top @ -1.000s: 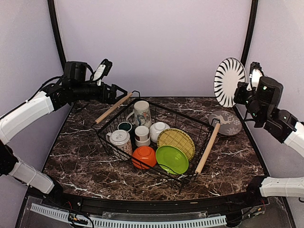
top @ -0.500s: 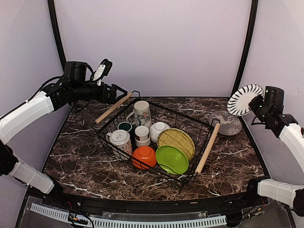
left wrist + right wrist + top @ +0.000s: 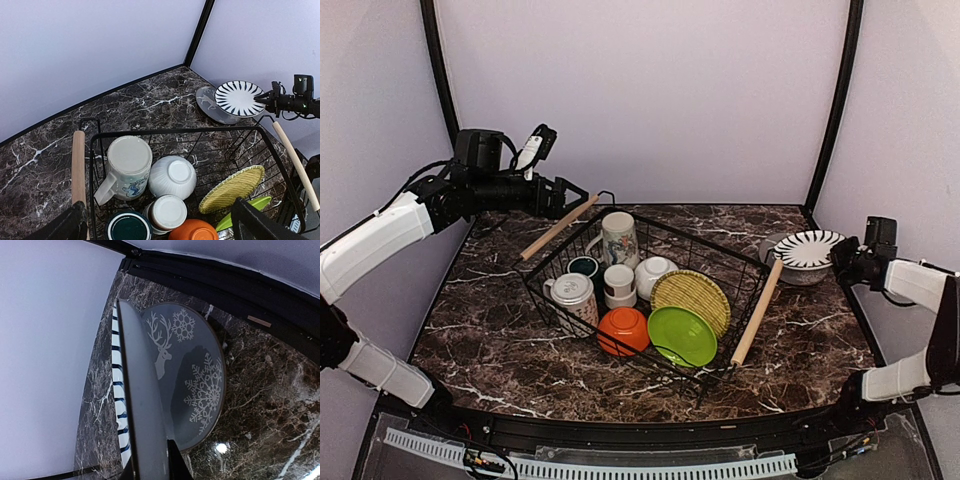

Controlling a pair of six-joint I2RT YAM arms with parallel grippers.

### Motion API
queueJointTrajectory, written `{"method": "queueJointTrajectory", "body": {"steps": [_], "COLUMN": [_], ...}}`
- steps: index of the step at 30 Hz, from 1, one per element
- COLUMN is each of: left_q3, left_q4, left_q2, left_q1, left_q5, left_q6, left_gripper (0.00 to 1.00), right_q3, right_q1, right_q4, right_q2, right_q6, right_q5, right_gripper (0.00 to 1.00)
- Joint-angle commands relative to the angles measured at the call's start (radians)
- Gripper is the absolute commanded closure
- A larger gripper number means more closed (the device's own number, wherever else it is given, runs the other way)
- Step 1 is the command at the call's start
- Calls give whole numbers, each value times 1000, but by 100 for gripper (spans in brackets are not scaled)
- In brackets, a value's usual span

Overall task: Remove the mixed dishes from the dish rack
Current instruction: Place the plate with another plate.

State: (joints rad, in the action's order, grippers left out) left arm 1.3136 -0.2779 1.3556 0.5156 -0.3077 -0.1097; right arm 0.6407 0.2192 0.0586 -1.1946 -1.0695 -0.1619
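Right fingers [image 3: 840, 262]: pinched on the rim of the striped plate [image 3: 807, 248]. The wrist view shows that plate edge-on, running up from between the two finger pads. It sits roughly level over the grey plate [image 3: 782, 264], which lies flat on the counter [image 3: 490, 330] at the far right, outside the rack, with a deer and snowflakes printed on it. The two plates overlap. I cannot tell whether they touch.

Left fingers [image 3: 565, 197]: spread wide, nothing between them. They hang just beside the upper end of the far-left wooden handle [image 3: 557, 228]. I cannot confirm contact with it.

Dish rack [image 3: 700, 240]: black wire, standing mid-counter at an angle, with the second wooden handle [image 3: 757, 312] along its right side. Contents:
- far corner: a tall patterned mug [image 3: 619, 238], mouth down;
- in front of it: a dark green cup [image 3: 583, 266], mouth down;
- centre: a small white cup [image 3: 619, 282];
- just beside that cup: a white bowl [image 3: 653, 272], turned over;
- left side: a second patterned mug [image 3: 572, 295];
- near side: an orange bowl [image 3: 623, 330], turned over;
- right half: a woven yellow plate [image 3: 691, 300], leaning;
- overlapping its near edge: a lime-green plate [image 3: 682, 335], tilted.
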Motion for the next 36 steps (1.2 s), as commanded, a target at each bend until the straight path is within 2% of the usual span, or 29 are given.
{"method": "queueJointTrajectory", "body": {"steps": [1, 20, 33, 36], "left_q3": [-1, 1, -3, -4], "left_q4": [7, 5, 10, 8], "left_q2": [-15, -8, -10, -10], "left_q1": [6, 6, 6, 6], "left_q5": [-19, -22, -15, -14], "left_q6": [-6, -8, -9, -9], "left_gripper": [1, 1, 1, 1], "right_q3": [11, 28, -6, 1], "right_q1": [17, 22, 21, 22], "right_q4": [-293, -383, -507, -497], "right_q2": [-56, -243, -363, -385], "right_q6": [-86, -34, 4, 16], "right_q5": [-93, -103, -159, -169], "right_gripper": [100, 100, 100, 89]}}
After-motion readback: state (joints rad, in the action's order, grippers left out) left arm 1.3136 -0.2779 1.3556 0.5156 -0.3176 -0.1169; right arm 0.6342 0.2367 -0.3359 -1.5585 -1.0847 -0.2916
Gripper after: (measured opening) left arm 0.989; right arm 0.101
